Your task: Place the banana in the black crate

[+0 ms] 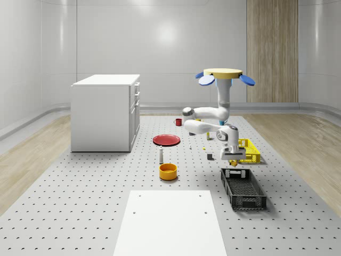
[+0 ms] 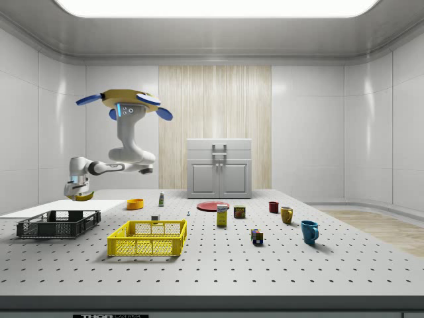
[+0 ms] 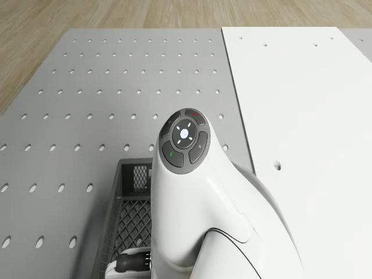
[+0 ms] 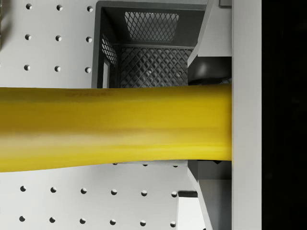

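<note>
Overhead, whole-scene view: drone (image 1: 224,74) hovers above the perforated table (image 1: 80,202); gripper (image 1: 233,160) hangs over the far end of the black crate (image 1: 243,188), yellow crate (image 1: 246,151) at the gripper's 1 o'clock.

Side view: banana (image 2: 84,196), yellow, held aloft above the black crate.

Wrist view: banana, smooth yellow bar, clamped between closed fingers (image 4: 242,115), crate mesh at 12 o'clock.
</note>
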Controlling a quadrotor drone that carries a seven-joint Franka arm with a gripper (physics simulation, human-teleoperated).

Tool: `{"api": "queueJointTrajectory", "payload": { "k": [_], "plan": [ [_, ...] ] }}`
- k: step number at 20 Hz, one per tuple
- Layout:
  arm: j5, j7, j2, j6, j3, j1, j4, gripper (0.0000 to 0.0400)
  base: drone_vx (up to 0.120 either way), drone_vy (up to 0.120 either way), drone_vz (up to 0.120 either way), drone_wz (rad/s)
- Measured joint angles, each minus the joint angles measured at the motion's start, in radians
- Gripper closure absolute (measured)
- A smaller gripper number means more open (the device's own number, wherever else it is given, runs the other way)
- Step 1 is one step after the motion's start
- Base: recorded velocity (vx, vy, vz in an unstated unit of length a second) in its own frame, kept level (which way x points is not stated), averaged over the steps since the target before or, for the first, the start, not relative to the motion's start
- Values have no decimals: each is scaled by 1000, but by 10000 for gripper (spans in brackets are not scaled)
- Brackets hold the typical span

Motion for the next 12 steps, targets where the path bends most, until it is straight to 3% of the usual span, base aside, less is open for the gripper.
{"api": "queueJointTrajectory", "payload": {
  "k": [6, 10, 12],
  "plan": [
    [0, 0, 0, 0, 0, 0, 0, 207, 120, 120, 0, 0],
    [0, 0, 0, 0, 0, 0, 0, 207, 100, 10, 0, 0],
    [0, 0, 0, 0, 0, 0, 0, 207, 120, 0, -80, 0]
  ]
}}
